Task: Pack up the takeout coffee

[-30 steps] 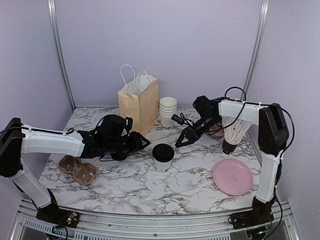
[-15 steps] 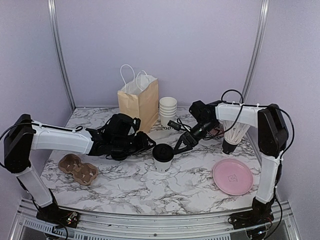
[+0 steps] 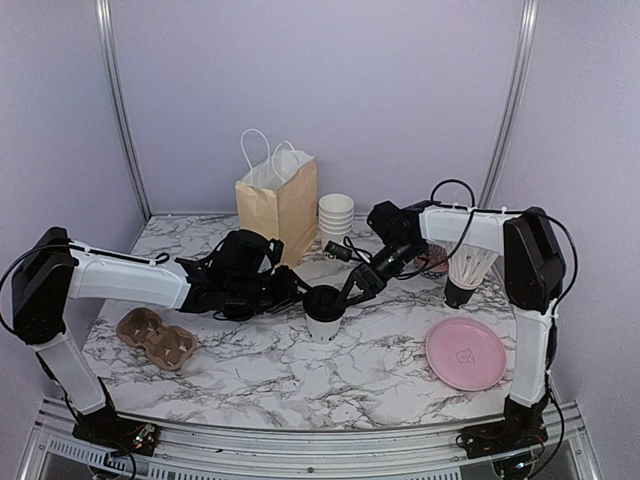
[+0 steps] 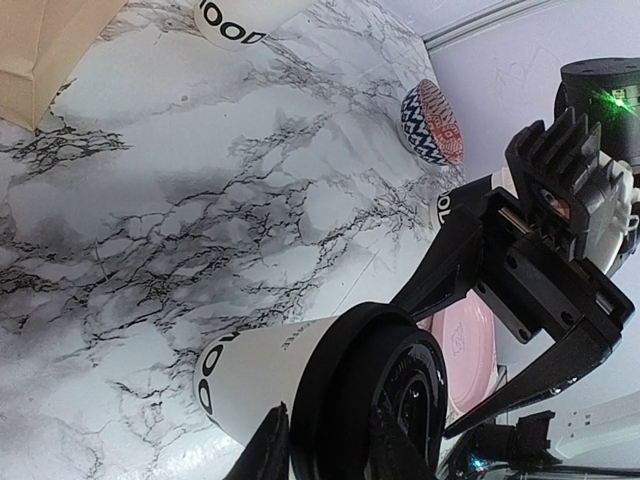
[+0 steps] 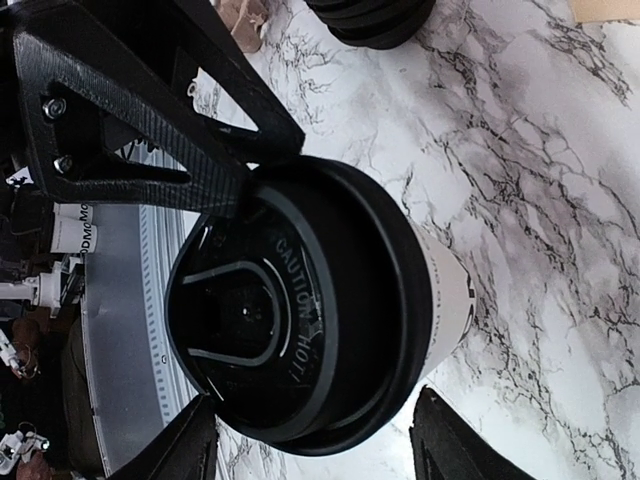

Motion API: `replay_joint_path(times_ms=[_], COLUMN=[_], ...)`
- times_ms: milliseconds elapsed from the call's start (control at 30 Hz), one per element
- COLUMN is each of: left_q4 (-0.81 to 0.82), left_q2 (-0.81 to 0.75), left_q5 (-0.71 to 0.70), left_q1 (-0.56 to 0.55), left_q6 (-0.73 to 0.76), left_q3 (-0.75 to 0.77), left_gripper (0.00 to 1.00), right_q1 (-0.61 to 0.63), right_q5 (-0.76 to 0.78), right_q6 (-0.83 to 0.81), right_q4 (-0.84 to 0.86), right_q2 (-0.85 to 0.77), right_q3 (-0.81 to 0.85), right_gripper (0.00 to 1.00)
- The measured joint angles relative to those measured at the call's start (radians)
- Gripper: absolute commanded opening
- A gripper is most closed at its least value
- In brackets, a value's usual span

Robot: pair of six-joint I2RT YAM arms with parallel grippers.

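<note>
The takeout coffee stands upright a little in front of the paper bag, the right gripper spread open astride its lid, the left gripper nosing in from the bag's side, its hold impossible to tell.

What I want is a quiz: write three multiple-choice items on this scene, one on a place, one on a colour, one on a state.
1. Where is the bag? A) at the back of the table, left of the cup stack; B) in the near right corner; C) lying flat in the middle.
2. What colour is the plate? A) blue; B) pink; C) green.
3. How is the coffee? A) tipped over; B) lidless; C) upright, lid on.
Answers: 1 A, it stands at the back edge beside the stack; 2 B, its face is plainly pink; 3 C, the black lid caps the standing coffee.
</note>
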Motion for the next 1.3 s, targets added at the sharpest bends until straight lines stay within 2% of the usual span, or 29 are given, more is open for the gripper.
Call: replay_joint_path(times_ms=[200,433,667,767,967,1300], left_q4=[0.023,0.122,0.369,0.422,0.370,0.103], left_q2=[0.000,0.000,0.056,0.060,0.033,-0.077], left_q5=[0.000,-0.017,0.006,0.004,-0.034,-0.054], left_q1=[0.005,0.015,0.039,0.038,0.020,-0.061], left_q6=[-0.001,-0.021,-0.082,-0.098,-0.092,-0.071], left_q3=[-0.014,-0.078,-0.176,-0.189,-0.169,-0.137], left_gripper=[0.25,0.19,0.21,0.23,0.28,0.41], right_q1=[0.000,-0.008,-0.026,-0.027,-0.030,-0.056], right_q5=[-0.009,-0.030,-0.064,-0.065,-0.061,-0.009], right_q6=[0.019,0.058,0.109,0.116,0.096,0.026], right_q4=[0.000,-0.011,-0.007,-0.009,-0.016,-0.018], right_q2=[0.018,0.058,0.089,0.090,0.084,0.068], right_q3=[0.014,0.059,0.079,0.082,0.087,0.092], right_gripper=[0.59,0.51,0.48,0.48,0.53,0.60])
